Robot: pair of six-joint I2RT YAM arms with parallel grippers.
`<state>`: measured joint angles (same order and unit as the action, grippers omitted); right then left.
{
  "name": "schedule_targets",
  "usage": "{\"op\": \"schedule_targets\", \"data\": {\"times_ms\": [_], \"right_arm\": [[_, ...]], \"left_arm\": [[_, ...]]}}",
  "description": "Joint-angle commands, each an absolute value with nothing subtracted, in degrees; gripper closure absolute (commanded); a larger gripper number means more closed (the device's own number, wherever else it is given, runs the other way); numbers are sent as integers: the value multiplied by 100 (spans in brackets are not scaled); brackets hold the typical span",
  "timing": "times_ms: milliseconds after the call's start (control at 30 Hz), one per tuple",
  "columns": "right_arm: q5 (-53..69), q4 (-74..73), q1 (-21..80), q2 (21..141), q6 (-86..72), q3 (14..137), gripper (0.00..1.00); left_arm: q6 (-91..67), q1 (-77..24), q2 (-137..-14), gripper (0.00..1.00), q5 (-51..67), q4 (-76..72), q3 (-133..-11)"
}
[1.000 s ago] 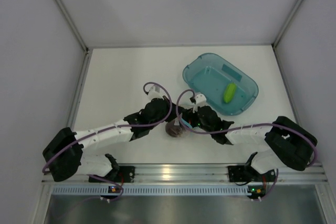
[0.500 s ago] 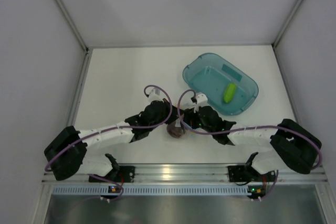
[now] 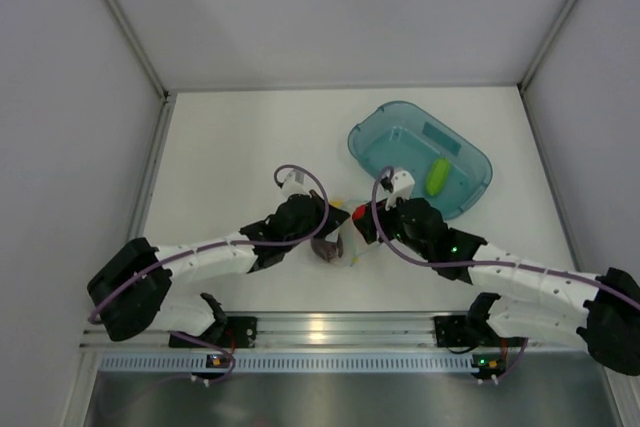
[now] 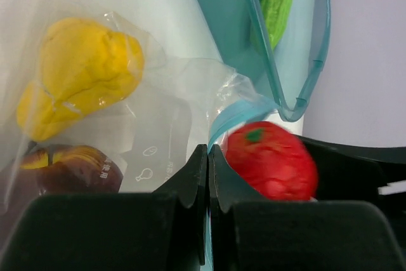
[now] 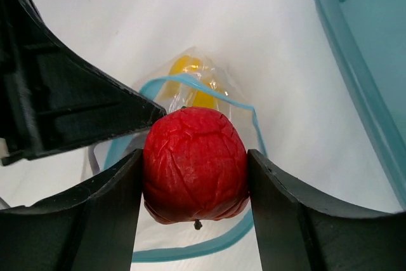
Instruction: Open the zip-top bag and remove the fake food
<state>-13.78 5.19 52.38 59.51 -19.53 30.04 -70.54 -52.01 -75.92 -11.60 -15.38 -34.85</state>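
Observation:
The zip-top bag point(image 3: 335, 245) lies between my two grippers, clear and crinkly point(image 4: 171, 112), with its light blue zip strip point(image 5: 190, 82) gaping open. My left gripper point(image 4: 208, 157) is shut on the bag's edge at the blue strip. My right gripper point(image 5: 195, 176) is shut on the red round fake food point(image 5: 195, 163), held just above the bag's mouth point(image 3: 360, 215). Inside the bag are the yellow pear-like piece point(image 4: 82, 74) and the dark maroon round piece point(image 4: 70, 169). The green oblong piece point(image 3: 437, 176) lies in the teal tray.
The teal translucent tray point(image 3: 365, 132) stands at the back right, its near corner point(image 4: 311, 61) close to the bag. White enclosure walls surround the table. The two arms meet near the table's middle.
My right gripper has closed on the red piece and drawn it up out of the bag, shifting slightly right. My left gripper keeps its hold on the bag edge.

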Motion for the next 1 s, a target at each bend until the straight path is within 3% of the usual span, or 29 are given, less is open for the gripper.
{"op": "schedule_targets", "data": {"times_ms": [0, 200, 300, 433, 667, 800, 900, 967], "right_arm": [[-1669, 221, 5300, 5468, -1819, 3489, 54], [-2523, -894, 4993, 5475, -1784, 4314, 53], [-2408, -1361, 4038, 5844, -2021, 4815, 53], [-2434, -1749, 3220, 6755, -2057, 5421, 52], [-1925, -1609, 2136, 8313, -2057, 6107, 40], [-1925, -1854, 1960, 9051, -1942, 6687, 29], [-1916, -1986, 1960, 9053, -1864, 6908, 3], [-1846, -2021, 1960, 8922, -1846, 6891, 1]], "left_arm": [[-6996, -5142, -7585, 100, -1274, -1749, -3323], [-6943, -5071, -7357, 100, -1415, -1477, -3261], [-6777, -5045, -7172, 100, -1494, -1258, -3322], [-6478, -5010, -6953, 100, -1591, -739, -3568], [-6065, -5001, -6627, 100, -1617, -194, -3955], [-5942, -5001, -6530, 100, -1608, -44, -4122], [-5801, -5001, -6513, 100, -1477, -53, -4262], [-5722, -5001, -6548, 100, -1407, -53, -4411]]}}
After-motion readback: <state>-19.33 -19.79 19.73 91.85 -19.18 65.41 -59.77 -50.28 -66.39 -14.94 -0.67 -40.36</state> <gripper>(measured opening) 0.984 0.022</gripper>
